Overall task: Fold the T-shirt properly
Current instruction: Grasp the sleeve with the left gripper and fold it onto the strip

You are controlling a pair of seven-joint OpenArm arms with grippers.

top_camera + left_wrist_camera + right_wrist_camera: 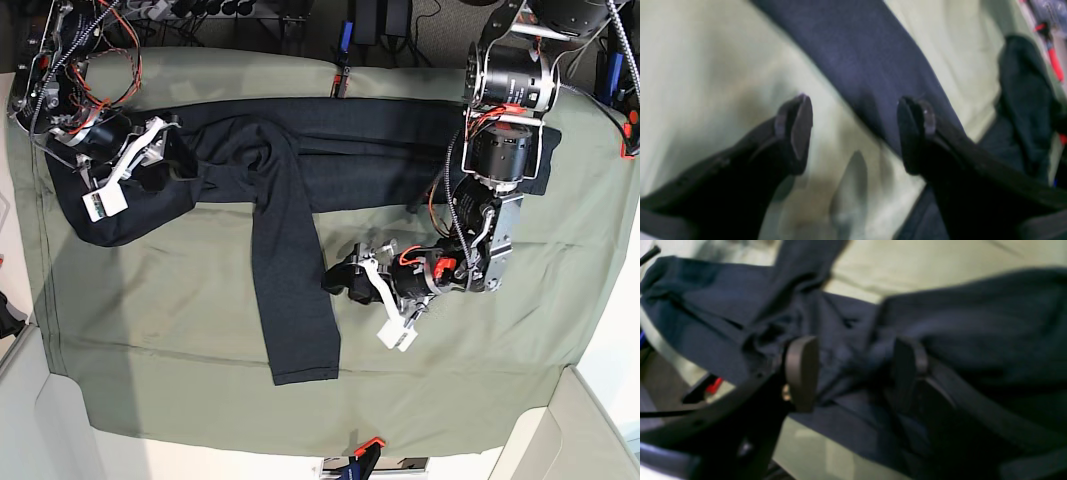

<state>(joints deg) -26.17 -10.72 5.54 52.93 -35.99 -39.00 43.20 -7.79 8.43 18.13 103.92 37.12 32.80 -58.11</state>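
1. Left gripper: jaws spread wide over the sage-green table cloth, nothing between them. Judged to be hovering empty beside the cloth it would next take up.
2. Just past the fingertips, one long sleeve of the T-shirt runs diagonally across the wrist view; one pad overlaps its edge in the picture, contact not discernible through the blur.
3. In the base view: that sleeve hangs down the table toward the near edge, cuff end apart from the body, with the left gripper just beside its right edge, about halfway along.
4. Right gripper: jaws parted above bunched dark fabric, no fold pinched between them; blur leaves contact uncertain.
5. Farther off: shirt body stretched in a band across the far side of the table, rumpled at the collar end near the right gripper, probably needing smoothing before any fold.
6. Beyond: clamps pinning the table cloth at the far edge.
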